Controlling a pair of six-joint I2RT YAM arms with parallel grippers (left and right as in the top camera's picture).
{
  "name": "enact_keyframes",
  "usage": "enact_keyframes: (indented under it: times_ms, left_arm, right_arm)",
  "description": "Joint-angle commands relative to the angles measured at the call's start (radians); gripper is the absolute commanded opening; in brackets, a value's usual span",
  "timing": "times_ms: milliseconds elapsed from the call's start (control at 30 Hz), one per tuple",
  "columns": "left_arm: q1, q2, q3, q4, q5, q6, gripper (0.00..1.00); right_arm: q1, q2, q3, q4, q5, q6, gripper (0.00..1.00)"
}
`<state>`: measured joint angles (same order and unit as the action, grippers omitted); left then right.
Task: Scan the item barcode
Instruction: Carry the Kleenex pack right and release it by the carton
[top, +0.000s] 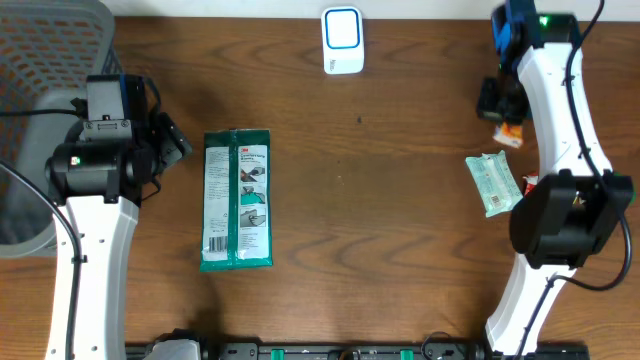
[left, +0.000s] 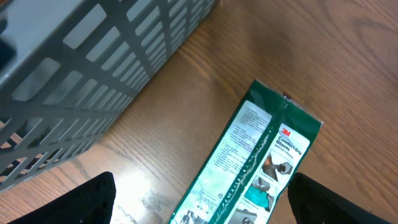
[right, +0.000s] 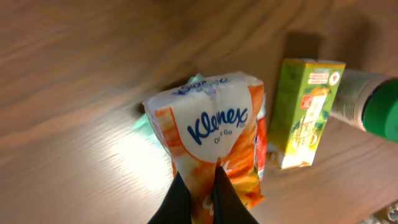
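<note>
Right end effector (right: 198, 179), pinched on tissue pack (right: 214, 121)

glove package (left: 249, 163), 9 o'clock on table: "3M", "Comfort Grip Gloves" | tissue pack (right: 214, 127): "Kleenex", "On the Go" | green carton (right: 305, 112), 3 o'clock of tissue pack: print illegible

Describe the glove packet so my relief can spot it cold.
Start at the grey mesh basket in the table's corner by the left arm. Just beside that arm lies a long flat packet. It alone is dark green with a 3M logo, far larger than the pale pack opposite.
</note>
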<state>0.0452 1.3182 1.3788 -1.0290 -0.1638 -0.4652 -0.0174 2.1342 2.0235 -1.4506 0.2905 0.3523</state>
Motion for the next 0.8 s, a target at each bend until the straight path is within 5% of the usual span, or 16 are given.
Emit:
enact_keyframes:
  times_ms: [0, 133, 167, 200, 267, 300, 467, 667, 767]
  left_arm:
    - [0.004, -0.005, 0.007, -0.003, -0.013, 0.012, 0.89]
    - [0.004, -0.005, 0.007, -0.003, -0.013, 0.012, 0.89]
    - [0.004, -0.005, 0.007, -0.003, -0.013, 0.012, 0.89]
    - [0.004, -0.005, 0.007, -0.003, -0.013, 0.012, 0.89]
    - [0.004, -0.005, 0.007, -0.003, -0.013, 0.012, 0.89]
    - [0.004, -0.005, 0.007, -0.003, -0.013, 0.012, 0.89]
    - [0.004, -0.005, 0.007, -0.003, -0.013, 0.012, 0.89]
    - [0.004, -0.005, 0.007, -0.003, -0.013, 0.012, 0.89]
    - [0.004, -0.005, 0.007, -0.003, -0.013, 0.012, 0.89]
  right_arm:
    - [-0.053, -0.006, -0.143, 0.096, 0.098, 0.000, 0.01]
    - [-0.090, -0.006, -0.292, 0.228, 0.097, -0.063, 0.01]
    - [-0.095, -0.006, -0.314, 0.245, 0.097, -0.067, 0.09]
    - [-0.101, -0.006, -0.335, 0.258, 0.097, -0.074, 0.22]
    - [-0.106, -0.006, -0.351, 0.269, 0.094, -0.077, 0.70]
    - [-0.106, -0.006, -0.350, 0.270, 0.091, -0.079, 0.76]
    - [-0.100, -0.012, -0.291, 0.225, 0.041, -0.130, 0.88]
    - [-0.077, -0.015, -0.169, 0.069, 0.031, -0.130, 0.86]
    - [-0.064, -0.016, -0.135, 0.044, -0.135, -0.184, 0.85]
